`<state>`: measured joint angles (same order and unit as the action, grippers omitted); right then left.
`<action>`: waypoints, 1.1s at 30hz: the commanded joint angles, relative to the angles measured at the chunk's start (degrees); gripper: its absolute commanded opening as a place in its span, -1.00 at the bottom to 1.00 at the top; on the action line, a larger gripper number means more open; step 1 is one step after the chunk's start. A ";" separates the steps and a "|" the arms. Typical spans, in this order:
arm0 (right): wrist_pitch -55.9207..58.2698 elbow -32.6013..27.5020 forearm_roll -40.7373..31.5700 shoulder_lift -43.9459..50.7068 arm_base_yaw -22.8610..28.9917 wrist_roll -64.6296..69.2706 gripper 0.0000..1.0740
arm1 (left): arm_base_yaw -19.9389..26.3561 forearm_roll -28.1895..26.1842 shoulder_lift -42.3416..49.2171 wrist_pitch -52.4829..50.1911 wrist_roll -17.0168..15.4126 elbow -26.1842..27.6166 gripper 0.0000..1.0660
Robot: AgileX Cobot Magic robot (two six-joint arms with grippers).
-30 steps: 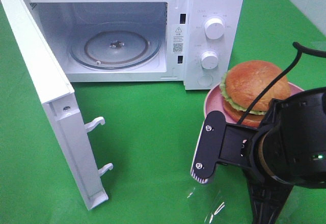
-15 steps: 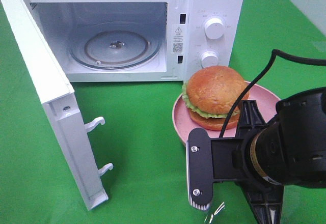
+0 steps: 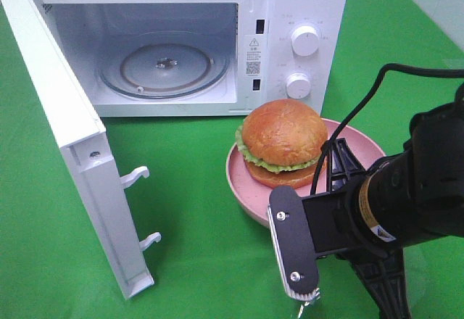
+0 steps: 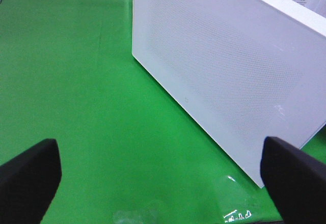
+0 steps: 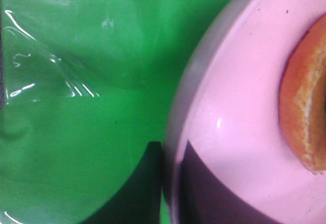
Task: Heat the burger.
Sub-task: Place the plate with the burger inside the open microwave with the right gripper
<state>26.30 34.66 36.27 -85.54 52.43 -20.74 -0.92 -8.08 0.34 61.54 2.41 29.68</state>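
Left gripper is seen only in its wrist view: jaws spread wide, nothing held, green cloth below and the outer face of the door ahead. On the far left, the door is swung fully open toward the near side, its two latch hooks exposed. The microwave is set at the far side. Its cavity is lit and the glass turntable is bare. Two white knobs are stacked on the right-hand panel.

The burger is placed on a pink plate, right of centre, just near of the knob panel and outside the cavity. It is upright, with lettuce showing under the bun. Whether the plate is raised off the cloth cannot be told.

At near right, the right gripper is closed tight on the plate's near rim, with a dark finger seen on either side of the rim. Only the burger's edge is caught in that view.
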 commanded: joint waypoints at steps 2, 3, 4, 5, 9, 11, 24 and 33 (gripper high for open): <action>-4.76 0.52 -2.35 0.80 -2.52 -11.12 -0.98 | -0.17 -0.23 0.86 -0.40 -0.29 -0.17 0.85; -5.56 0.52 -3.67 0.80 -3.55 -15.76 -0.98 | -0.17 -0.23 0.86 -0.40 -0.29 -0.17 0.85; -5.56 0.52 -3.67 0.80 -3.55 -15.76 -0.98 | -0.17 -0.23 0.86 -0.40 -0.29 -0.17 0.85; -6.02 0.52 -4.53 0.80 -4.13 -17.93 -0.98 | -0.17 -0.23 0.86 -0.40 -0.29 -0.17 0.85; -8.71 0.52 -10.37 0.80 -7.33 -27.67 -0.98 | -0.17 -0.23 0.86 -0.40 -0.29 -0.17 0.85; -10.26 0.52 -13.01 0.80 -8.65 -31.80 -0.98 | -0.17 -0.23 0.86 -0.40 -0.29 -0.17 0.85; -13.64 3.27 -30.25 0.80 -12.32 -56.55 -0.98 | -0.17 -0.23 0.86 -0.40 -0.29 -0.17 0.85; -12.66 5.84 -37.99 0.80 -13.58 -63.88 -1.00 | -0.17 -0.23 0.86 -0.40 -0.29 -0.17 0.85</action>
<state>16.27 38.79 0.00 -85.60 39.71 -83.54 -0.92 -8.08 0.34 61.54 2.41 29.68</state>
